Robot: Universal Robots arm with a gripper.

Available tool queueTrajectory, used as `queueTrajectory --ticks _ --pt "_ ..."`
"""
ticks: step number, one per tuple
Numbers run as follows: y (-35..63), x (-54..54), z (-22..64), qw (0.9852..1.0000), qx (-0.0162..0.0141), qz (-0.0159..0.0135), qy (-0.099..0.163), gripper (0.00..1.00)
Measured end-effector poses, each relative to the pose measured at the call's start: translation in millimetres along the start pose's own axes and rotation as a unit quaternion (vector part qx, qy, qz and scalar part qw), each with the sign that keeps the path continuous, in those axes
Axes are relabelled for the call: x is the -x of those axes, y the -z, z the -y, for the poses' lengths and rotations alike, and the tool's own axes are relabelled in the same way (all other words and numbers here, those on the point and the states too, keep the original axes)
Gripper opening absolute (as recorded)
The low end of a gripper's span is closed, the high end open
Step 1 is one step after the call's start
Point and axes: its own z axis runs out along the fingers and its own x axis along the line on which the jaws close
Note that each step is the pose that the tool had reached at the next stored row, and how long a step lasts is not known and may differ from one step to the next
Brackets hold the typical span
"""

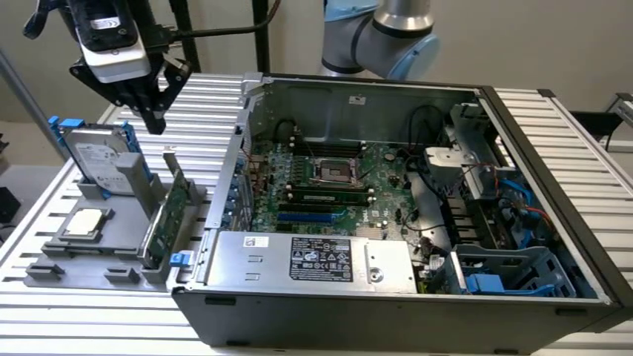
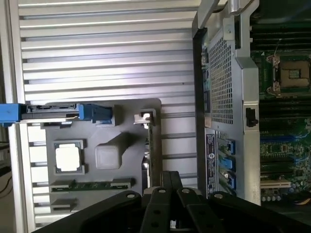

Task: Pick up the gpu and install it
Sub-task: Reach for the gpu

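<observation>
An open computer case (image 1: 396,315) lies on a slatted table (image 1: 559,133), its silver power supply (image 1: 307,256) nearest and the motherboard (image 1: 336,178) behind it. At the exterior view's left, just beside the case, a grey holder (image 1: 59,268) carries a square CPU chip (image 1: 84,222), the gpu (image 1: 164,219) standing on its long edge, and farther back a hard drive (image 1: 99,156) with blue rails. Above them hangs the gripper (image 1: 156,120), fingers pinched together, empty.

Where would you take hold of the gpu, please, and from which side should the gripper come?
Take the gpu by the middle of its top edge, coming straight down. It stands on edge in the gray holder, so its upper edge is the free one, and the thin card suits a pinch across its faces. Avoid the bracket at its end.
</observation>
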Motion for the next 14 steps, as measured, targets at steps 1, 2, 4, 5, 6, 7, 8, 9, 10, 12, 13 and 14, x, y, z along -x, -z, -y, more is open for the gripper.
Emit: queueTrajectory --ticks 1,2,4,5,6,7,8,9,10,12,13,14 --pt "-0.5 -4.7 0.7 1.0000 -0.0007 0.0000 0.000 0.11" --pt "-0.8 -9.3 1.3 1.0000 -0.0016 0.0001 0.000 0.11" --pt "-1.6 -18.0 2.5 1.0000 -0.0034 0.0002 0.000 0.11" --pt "-1.9 -22.1 3.1 1.0000 -0.0045 0.0003 0.000 0.11" --pt "-2.1 -25.9 3.7 1.0000 -0.0058 0.0004 0.000 0.11" --pt "-2.3 -29.1 4.3 1.0000 -0.0075 0.0005 0.000 0.11" --pt "-2.4 -31.8 5.0 1.0000 -0.0094 0.0006 0.000 0.11" --pt "-2.6 -34.1 5.7 0.9999 -0.0112 0.0008 0.000 0.11" --pt "-2.9 -35.8 6.8 0.9999 -0.0131 0.0009 0.000 0.11" --pt "-3.1 -36.5 7.4 0.9999 -0.0139 0.0010 0.000 0.11" --pt "-3.1 -36.5 7.4 0.9999 -0.0139 0.0010 0.000 0.11" --pt "-3.1 -36.5 7.4 0.9999 -0.0140 0.0010 0.000 0.11"
